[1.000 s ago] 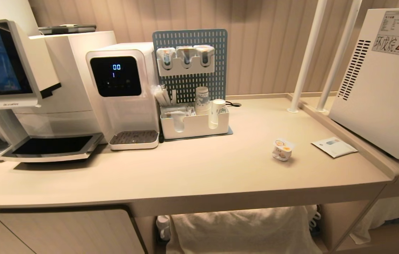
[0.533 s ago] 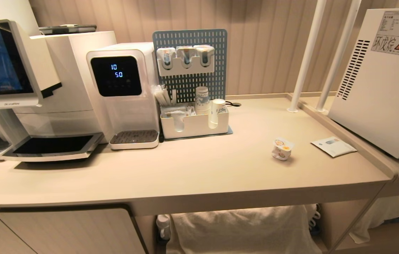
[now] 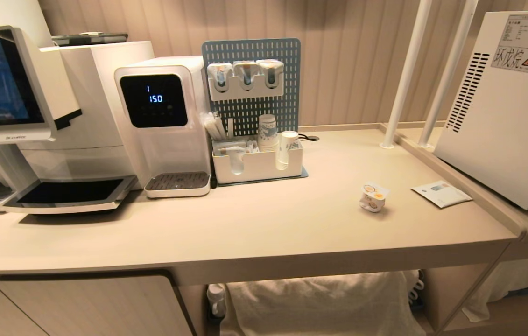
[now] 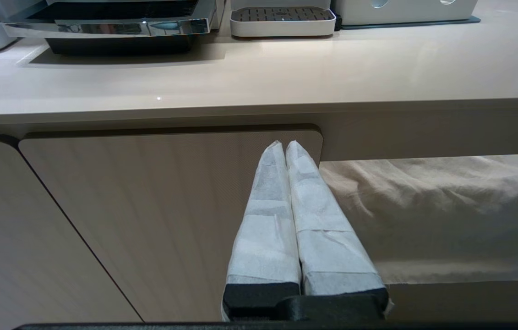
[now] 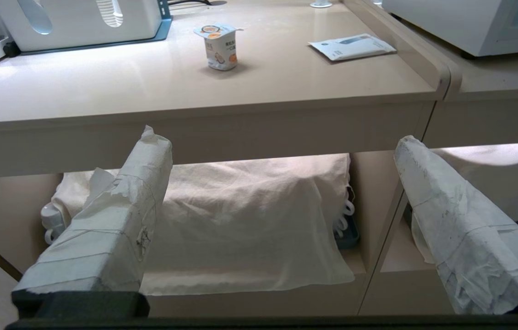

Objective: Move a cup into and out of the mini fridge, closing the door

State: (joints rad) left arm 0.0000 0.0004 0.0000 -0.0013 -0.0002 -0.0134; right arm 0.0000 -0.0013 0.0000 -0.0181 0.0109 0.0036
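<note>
On the beige counter (image 3: 254, 224) stands the cup (image 3: 373, 198); left claw (image 4: 285, 145) closed, right claw (image 5: 281, 146) wide, both empty.

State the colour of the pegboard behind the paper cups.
The pegboard is muted blue-grey with rows of slots; it shows best in the head view.

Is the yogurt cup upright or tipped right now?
Upright: the cup stands on its base on the counter, foil lid on top, apart from the flat packet.

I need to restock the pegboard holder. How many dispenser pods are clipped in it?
3, side by side in the white holder on the blue pegboard: left pod, middle pod, right pod. None seems hidden.
</note>
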